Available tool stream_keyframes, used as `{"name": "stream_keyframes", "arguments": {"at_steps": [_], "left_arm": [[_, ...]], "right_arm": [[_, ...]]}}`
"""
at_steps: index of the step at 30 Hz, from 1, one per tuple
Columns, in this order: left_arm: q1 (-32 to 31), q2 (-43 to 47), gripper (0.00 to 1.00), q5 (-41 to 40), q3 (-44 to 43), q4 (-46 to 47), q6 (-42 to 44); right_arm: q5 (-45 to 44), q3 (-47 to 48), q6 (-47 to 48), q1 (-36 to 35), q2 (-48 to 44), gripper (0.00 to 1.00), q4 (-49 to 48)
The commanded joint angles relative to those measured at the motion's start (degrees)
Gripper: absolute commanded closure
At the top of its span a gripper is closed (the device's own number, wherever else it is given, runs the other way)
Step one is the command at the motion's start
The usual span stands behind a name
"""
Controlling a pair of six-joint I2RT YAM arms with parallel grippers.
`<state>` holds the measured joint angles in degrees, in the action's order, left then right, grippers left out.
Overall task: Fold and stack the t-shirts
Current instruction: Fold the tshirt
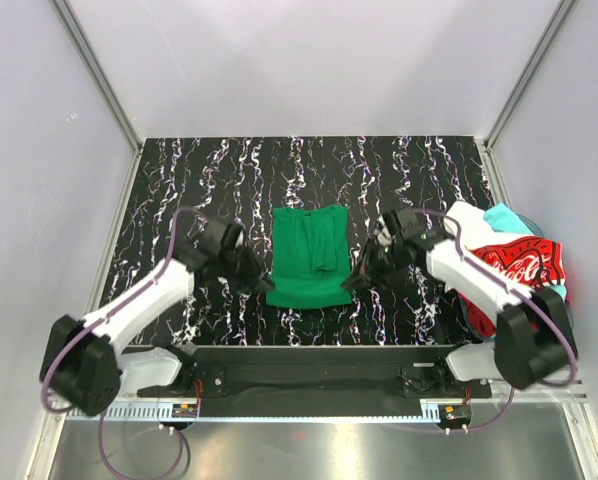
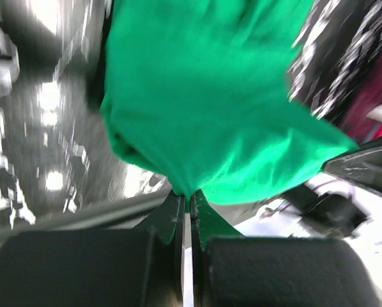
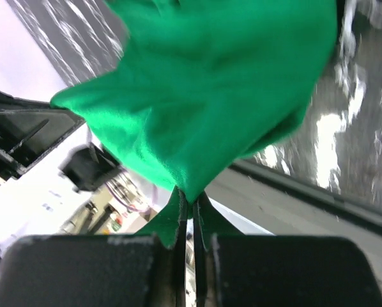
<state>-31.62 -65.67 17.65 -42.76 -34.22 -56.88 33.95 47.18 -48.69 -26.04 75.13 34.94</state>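
Lying mid table [image 1: 209, 180], green shirt [image 1: 309, 255] is folded narrow; both wrist views are blurred. Red shirt [image 1: 519, 262] and turquoise shirt [image 1: 506, 218] are heaped at the right edge, partly hidden by right arm [image 1: 474, 280]. Left gripper [image 1: 263, 288] and right gripper [image 1: 350, 281] each pinch a near corner, jaws closed on cloth.

Plain bright green t-shirt [image 1: 309, 255]; black table [image 1: 209, 180], white-veined; red t-shirt [image 1: 524, 262] (white script); turquoise t-shirt [image 1: 501, 216].
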Motion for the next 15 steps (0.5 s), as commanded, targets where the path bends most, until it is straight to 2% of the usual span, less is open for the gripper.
{"name": "stream_keyframes", "arguments": {"at_steps": [1,5,8,12,15], "left_arm": [[4.8,-6.0,1.0,5.6,-8.9,-0.5,8.3],[9.4,-16.5,1.0,7.2,-21.2,-1.6,11.9],[11.7,-23.2,1.0,9.8,-26.2,-0.7,13.0],[13.2,-30.5,1.0,11.7,-36.1,-1.8,14.8],[14.0,-34.8,1.0,12.1,-39.9,-1.6,15.1]], "right_arm": [[1.0,8.5,4.6,4.8,6.1,1.0,2.9],[3.4,21.6,8.9,8.5,14.8,1.0,5.6],[6.0,29.4,11.4,10.0,22.1,1.0,7.3],[8.1,37.2,12.7,11.4,30.2,1.0,7.8],[9.6,42.5,13.4,12.2,35.0,1.0,8.0]]}}
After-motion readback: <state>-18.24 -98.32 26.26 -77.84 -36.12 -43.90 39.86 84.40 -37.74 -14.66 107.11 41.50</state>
